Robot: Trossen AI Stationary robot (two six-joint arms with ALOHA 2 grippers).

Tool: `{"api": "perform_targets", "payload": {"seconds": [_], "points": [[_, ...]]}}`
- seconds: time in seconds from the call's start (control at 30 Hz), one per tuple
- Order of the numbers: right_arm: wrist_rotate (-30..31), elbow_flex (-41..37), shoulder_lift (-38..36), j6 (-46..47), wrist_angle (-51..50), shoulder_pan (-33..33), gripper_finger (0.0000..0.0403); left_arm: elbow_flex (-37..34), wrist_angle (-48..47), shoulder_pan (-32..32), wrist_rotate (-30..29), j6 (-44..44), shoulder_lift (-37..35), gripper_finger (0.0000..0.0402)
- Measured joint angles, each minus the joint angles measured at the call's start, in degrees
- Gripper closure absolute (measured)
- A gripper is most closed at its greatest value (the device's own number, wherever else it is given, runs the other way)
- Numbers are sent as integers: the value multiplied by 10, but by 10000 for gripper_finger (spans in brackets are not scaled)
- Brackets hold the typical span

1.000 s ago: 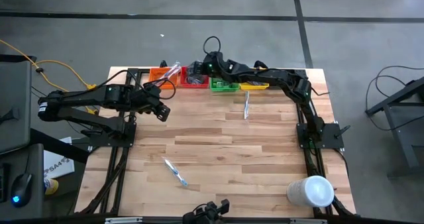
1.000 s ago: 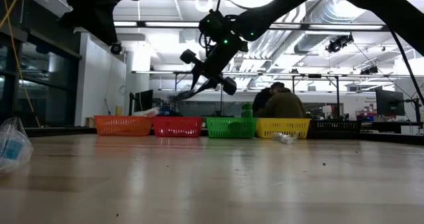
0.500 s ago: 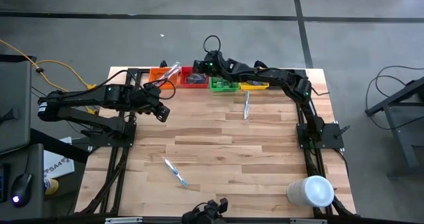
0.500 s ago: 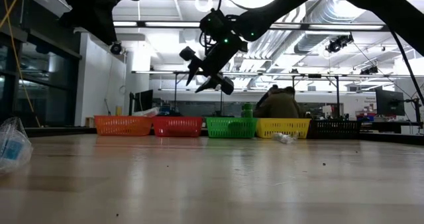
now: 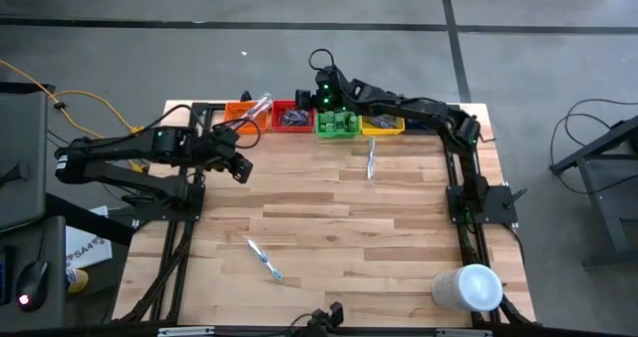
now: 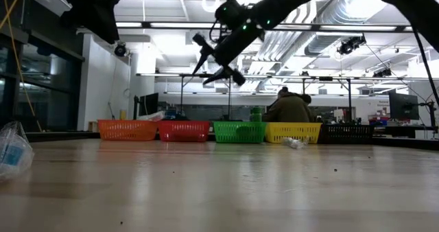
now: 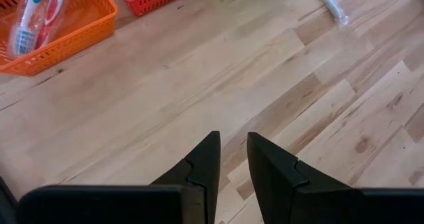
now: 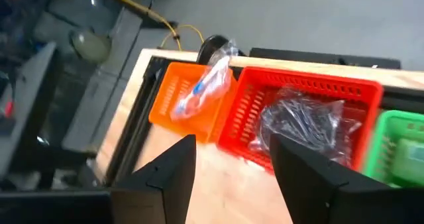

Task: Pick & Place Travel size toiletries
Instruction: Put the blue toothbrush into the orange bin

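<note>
Two clear-wrapped toothbrushes lie flat on the table, one near the front point(image 5: 264, 259), one before the bins point(image 5: 371, 158). More wrapped toothbrushes point(image 8: 209, 85) stick up out of the orange bin point(image 5: 237, 113). Dark wrapped items point(image 8: 305, 121) fill the red bin point(image 5: 291, 118), and green bottles sit in the green bin point(image 5: 337, 125). My right gripper point(image 6: 204, 59) hangs open and empty high above the red and green bins. My left gripper point(image 7: 232, 158) hovers over bare table near the orange bin, its fingers a narrow gap apart with nothing between them.
A black bin point(image 5: 382, 128) ends the row along the far edge. A large white cylinder point(image 5: 467, 287) stands at the near right corner. The table's middle point(image 5: 339, 217) is bare wood. In the low view a person sits beyond the bins point(image 6: 291, 108).
My right gripper has opened over the red bin, then risen clear of the bins, tipping its fingers up and drifting toward the green bin and the far edge.
</note>
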Motion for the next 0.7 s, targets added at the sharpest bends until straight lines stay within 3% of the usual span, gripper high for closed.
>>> {"api": "perform_targets", "payload": {"seconds": [0.2,0.57,0.7], "points": [[-13,0,-56,-71,-111,16,224,0,-3,0,-1,0,-18,323],[118,1,-130,-91,-385,87,228,0,-8,0,-12,31,-38,323],[118,-7,-129,-70,-448,108,228,0,-11,0,-12,47,-38,323]]}}
